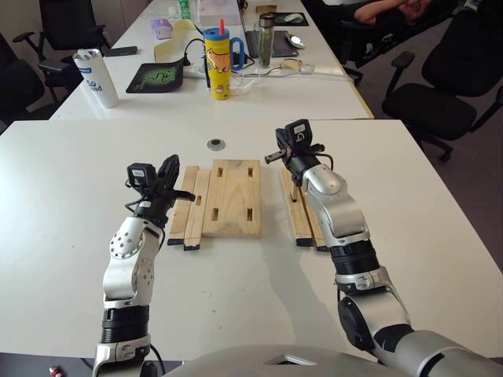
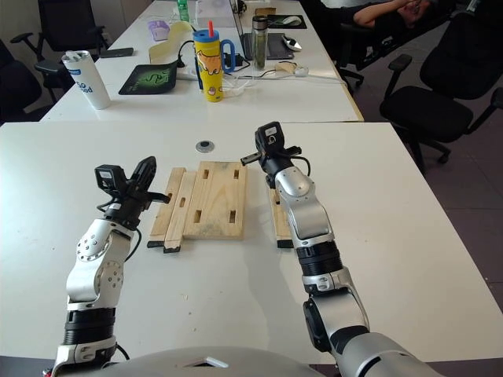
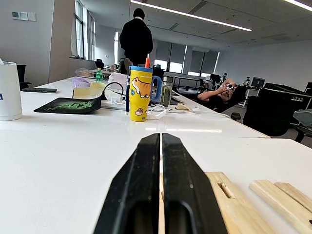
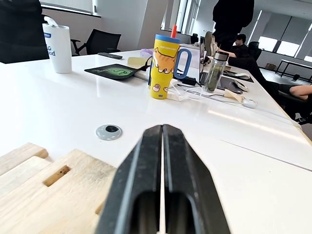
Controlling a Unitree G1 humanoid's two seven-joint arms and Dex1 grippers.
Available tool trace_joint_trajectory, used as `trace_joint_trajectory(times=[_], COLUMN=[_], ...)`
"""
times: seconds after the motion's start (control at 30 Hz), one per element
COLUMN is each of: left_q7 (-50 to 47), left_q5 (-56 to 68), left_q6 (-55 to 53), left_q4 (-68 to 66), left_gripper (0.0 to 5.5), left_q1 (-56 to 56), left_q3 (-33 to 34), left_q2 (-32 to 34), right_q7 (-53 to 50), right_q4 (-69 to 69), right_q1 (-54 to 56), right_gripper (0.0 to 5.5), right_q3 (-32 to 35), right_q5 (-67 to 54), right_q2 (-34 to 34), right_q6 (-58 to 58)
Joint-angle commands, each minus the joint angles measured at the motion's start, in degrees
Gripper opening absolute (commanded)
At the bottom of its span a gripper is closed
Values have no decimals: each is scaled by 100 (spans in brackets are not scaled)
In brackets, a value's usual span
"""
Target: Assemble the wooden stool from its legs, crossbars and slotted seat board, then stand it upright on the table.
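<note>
Left eye view: seat board (image 1: 232,198) runs lengthwise away; left end effector (image 1: 173,163), right end effector (image 1: 269,159) pinched together.

No legible txt; white cup (image 1: 96,77) print unclear.

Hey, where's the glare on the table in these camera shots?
Right wrist view: a bright streak of glare crosses the white tabletop beside the yellow cup. Left wrist view: ceiling strip lights leave a pale band on it. Eye views: the seat board is evenly lit.
</note>
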State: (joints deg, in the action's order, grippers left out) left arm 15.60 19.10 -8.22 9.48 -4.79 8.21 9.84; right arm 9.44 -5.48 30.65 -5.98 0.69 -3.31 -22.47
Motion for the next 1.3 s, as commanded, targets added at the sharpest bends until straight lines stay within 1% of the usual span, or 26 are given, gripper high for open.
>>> trace_joint_trajectory(times=[0.03, 0.17, 0.23, 0.37, 0.5, 0.77, 0.97, 1.03, 1.17, 1.3], left_q7=[-14, -6, -16, -95, -220, -214, -110, -73, -66, -103], left_q5=[-59, -69, -84, -103, -69, -68, -69, -72, -66, -75], left_q6=[86, 143, 191, 314, 441, 393, 269, 230, 229, 247], left_q4=[-90, -167, -233, -186, -155, -38, -104, -111, -84, -63], left_gripper=[10, 10, 10, 10, 10, 10, 10, 10, 10, 10], left_q1=[-71, -121, -133, -41, 89, 153, -23, -59, 22, 53], left_q3=[7, -12, -34, -16, 185, 229, 170, 131, 126, 124], left_q2=[-5, -14, -44, -121, -145, -83, 5, 20, 6, -34], right_q7=[-266, -754, -865, -768, -366, 830, 1305, 1299, 1245, 1165], right_q4=[570, 1184, 1277, 758, 604, 1389, 2266, 2506, 2703, 2802], right_q1=[173, 694, 789, 167, -690, -2019, -2468, -2554, -2605, -2611], right_gripper=[1, 1, 1, 1, 1, 1, 1, 1, 1, 68], right_q3=[233, 666, 723, 823, 942, 633, 398, 346, 175, 210], right_q5=[-31, 110, 352, 430, 53, -455, -1050, -1232, -1304, -1430], right_q2=[94, -19, -212, -495, -644, -1069, -1109, -1072, -1226, -1314], right_q6=[673, 1598, 1869, 1761, 1225, 195, -934, -1438, -2264, -3228])
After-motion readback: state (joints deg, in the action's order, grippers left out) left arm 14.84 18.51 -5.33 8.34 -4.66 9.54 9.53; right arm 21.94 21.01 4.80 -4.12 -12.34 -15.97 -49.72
